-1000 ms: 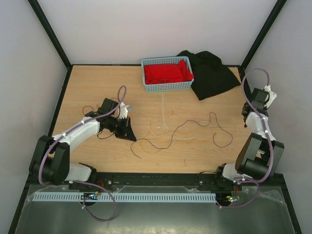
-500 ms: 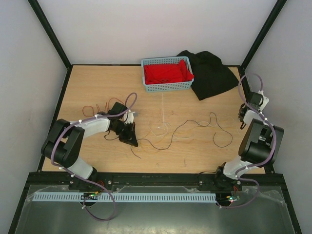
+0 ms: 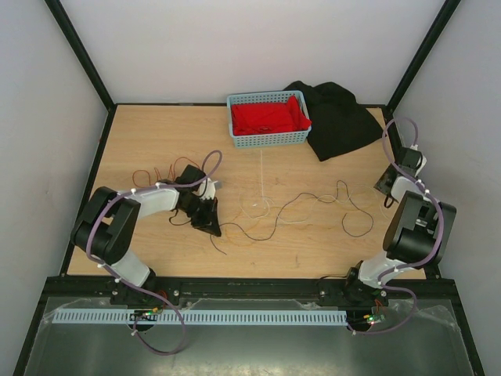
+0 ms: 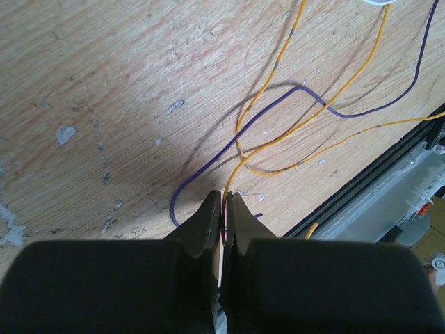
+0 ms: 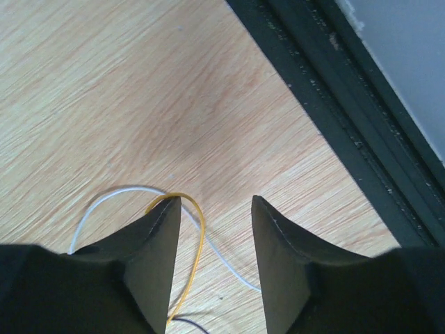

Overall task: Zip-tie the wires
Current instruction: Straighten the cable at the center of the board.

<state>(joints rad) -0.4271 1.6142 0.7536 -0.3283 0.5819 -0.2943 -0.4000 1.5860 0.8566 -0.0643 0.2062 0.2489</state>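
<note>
The wires (image 4: 300,87) are spread loose across the middle of the table (image 3: 156,133), so gathering them is judged to be the step in hand. At the near left, one strand is pinched between the closed jaws of the left gripper (image 4: 222,198). At the right edge, the right gripper (image 5: 212,202) is held with jaws apart over a yellow loop, which probably must be clamped next and drawn inward. Farther off, one zip tie (image 3: 259,171) lies untouched before one basket (image 3: 268,141) and one black cloth (image 3: 340,121). Several strands are seen, too tangled to be counted.
</note>
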